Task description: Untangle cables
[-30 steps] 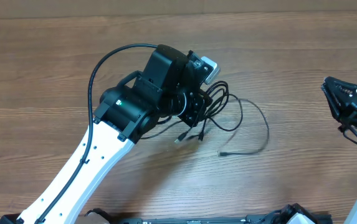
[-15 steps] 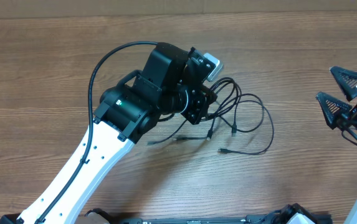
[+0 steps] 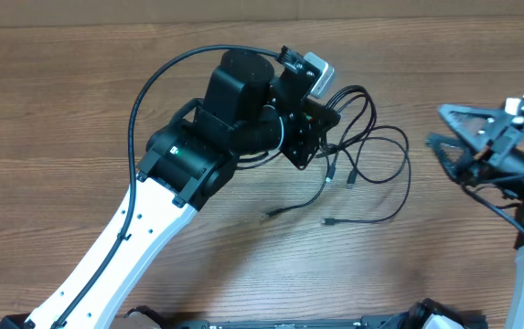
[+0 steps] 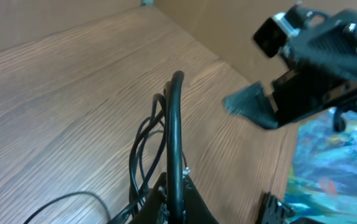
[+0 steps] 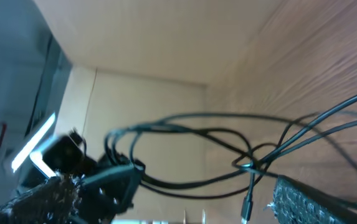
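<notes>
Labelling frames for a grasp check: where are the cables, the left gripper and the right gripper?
cables [image 3: 339,146], overhead view, the bunched strands.
left gripper [image 3: 326,117], overhead view, fingertips shut on the cables.
right gripper [image 3: 437,126], overhead view, midway between its open fingertips.

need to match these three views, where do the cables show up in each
Overhead: cables right of centre, looping between the two arms.
Left wrist: cables at lower centre, thin loops rising from the bottom edge.
Right wrist: cables crossing the middle, left to right.
Shared landmark: the open right claw, right of the cables overhead, upper right in the left wrist view.
</notes>
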`<state>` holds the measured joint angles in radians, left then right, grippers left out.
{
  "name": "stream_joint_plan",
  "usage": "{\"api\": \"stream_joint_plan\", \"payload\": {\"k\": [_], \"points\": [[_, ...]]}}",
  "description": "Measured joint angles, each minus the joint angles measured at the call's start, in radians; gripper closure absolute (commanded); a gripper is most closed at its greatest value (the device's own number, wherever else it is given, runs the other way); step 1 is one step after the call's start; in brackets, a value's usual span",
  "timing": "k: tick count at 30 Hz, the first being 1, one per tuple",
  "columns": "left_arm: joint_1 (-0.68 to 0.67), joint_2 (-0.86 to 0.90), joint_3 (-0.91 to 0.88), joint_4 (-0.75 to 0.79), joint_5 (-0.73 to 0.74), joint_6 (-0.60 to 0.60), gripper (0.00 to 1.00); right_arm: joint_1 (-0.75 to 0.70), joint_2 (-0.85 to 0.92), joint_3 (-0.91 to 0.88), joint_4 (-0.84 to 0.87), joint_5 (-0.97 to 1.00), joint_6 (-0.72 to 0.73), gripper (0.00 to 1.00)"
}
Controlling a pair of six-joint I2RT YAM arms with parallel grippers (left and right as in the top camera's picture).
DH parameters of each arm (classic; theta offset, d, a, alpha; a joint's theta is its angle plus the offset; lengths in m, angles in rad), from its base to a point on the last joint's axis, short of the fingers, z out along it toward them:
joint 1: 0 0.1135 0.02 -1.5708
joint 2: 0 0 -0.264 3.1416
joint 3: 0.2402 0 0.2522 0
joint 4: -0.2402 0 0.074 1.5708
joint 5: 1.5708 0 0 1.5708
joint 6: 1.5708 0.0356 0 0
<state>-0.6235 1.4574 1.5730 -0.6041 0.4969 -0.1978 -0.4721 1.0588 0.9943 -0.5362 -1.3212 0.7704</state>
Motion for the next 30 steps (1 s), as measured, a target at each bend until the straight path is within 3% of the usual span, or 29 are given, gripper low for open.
{"api": "stream_joint_plan", "payload": {"k": [11,30], "points": [[0.003,0.000,-0.001,0.256,0.038,-0.127,0.96,0.155,0.000,0.000,-0.066,0.079,-0.053,0.00],[0.004,0.000,-0.001,0.357,0.219,-0.202,0.96,0.159,0.000,0.000,-0.135,0.041,-0.783,0.00]]}}
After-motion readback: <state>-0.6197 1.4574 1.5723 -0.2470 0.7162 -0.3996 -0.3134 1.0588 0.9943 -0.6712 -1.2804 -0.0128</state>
